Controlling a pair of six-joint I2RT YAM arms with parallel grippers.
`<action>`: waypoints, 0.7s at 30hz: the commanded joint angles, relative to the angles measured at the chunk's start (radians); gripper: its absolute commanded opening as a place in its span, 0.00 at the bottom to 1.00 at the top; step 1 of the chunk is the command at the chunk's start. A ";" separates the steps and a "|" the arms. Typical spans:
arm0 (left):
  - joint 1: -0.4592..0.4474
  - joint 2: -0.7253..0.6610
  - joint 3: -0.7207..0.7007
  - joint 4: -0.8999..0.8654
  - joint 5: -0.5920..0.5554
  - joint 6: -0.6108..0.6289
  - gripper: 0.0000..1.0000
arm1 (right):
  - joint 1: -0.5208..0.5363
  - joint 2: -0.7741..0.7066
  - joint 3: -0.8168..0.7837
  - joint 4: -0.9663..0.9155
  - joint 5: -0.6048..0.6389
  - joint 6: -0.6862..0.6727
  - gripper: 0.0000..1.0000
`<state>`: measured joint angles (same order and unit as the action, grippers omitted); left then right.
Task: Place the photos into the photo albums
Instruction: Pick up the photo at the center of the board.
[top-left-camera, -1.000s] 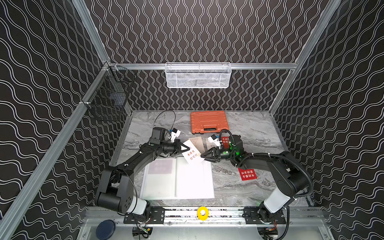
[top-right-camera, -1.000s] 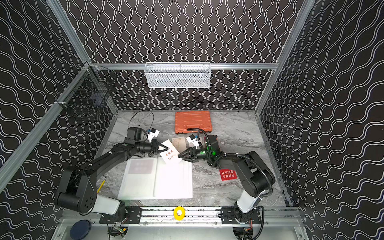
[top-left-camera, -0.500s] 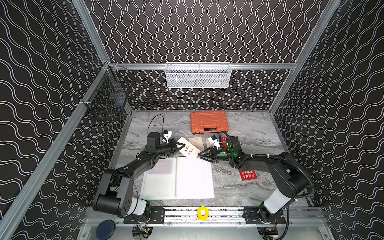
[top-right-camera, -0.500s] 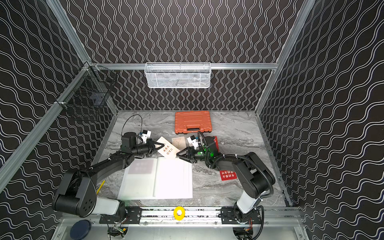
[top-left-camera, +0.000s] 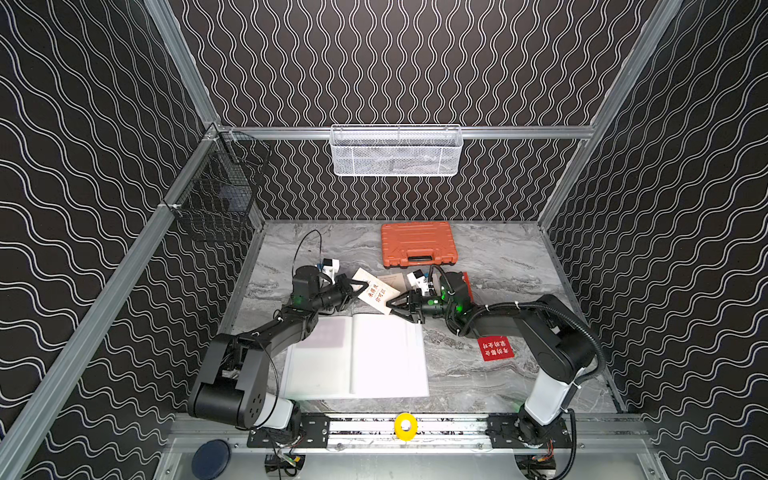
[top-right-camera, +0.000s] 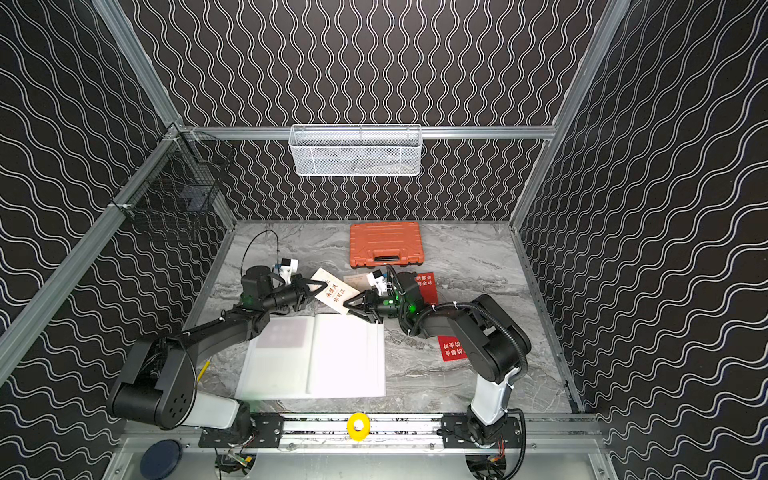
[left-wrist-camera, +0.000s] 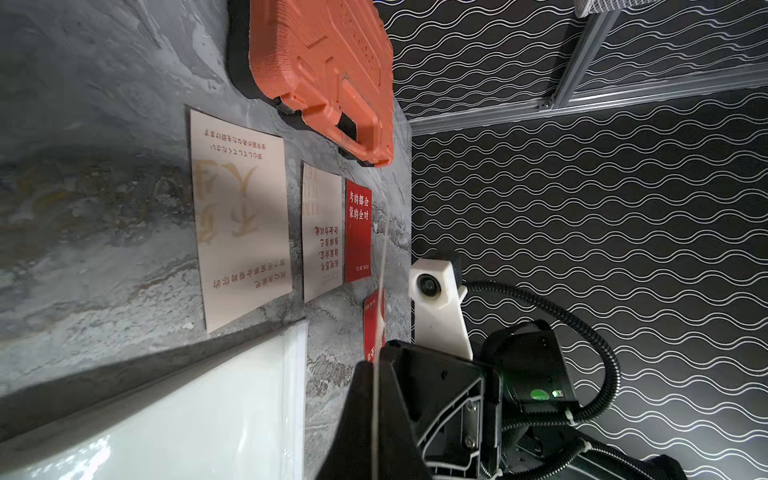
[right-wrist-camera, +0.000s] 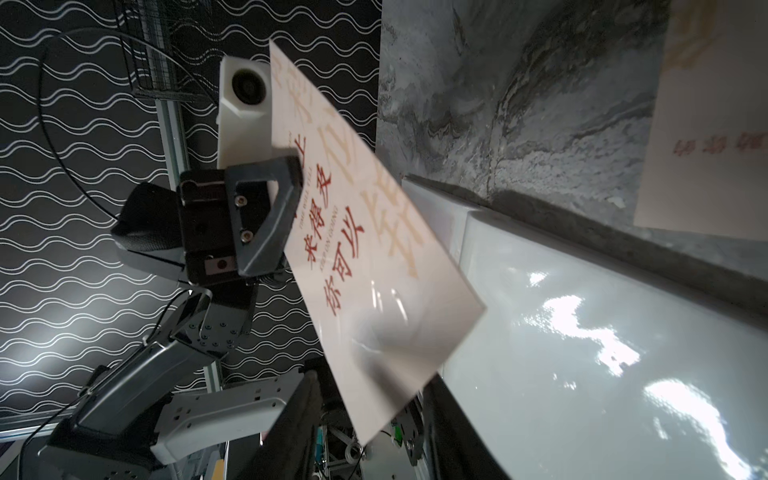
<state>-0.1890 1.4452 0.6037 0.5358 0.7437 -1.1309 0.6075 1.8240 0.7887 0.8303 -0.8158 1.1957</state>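
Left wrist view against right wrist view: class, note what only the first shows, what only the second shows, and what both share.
Only the left wrist view: the orange tool case, a red card lying on the table, and the right arm's wrist camera. Only the right wrist view: the left gripper shut on the held card, its red-lettered face showing, and the black wire basket. Both: the open album, the marble table and a flat cream card.
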 joint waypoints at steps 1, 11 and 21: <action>0.002 0.004 -0.008 0.050 -0.007 -0.022 0.00 | -0.005 0.027 0.019 0.138 0.033 0.093 0.40; 0.002 -0.008 -0.015 0.011 -0.031 -0.001 0.00 | -0.005 0.067 0.081 0.233 0.045 0.179 0.23; 0.002 -0.025 -0.001 -0.047 -0.037 0.031 0.03 | -0.005 0.065 0.107 0.102 0.056 0.119 0.00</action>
<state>-0.1879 1.4277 0.5922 0.5201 0.7029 -1.1416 0.6010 1.8908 0.8818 0.9482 -0.7753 1.3441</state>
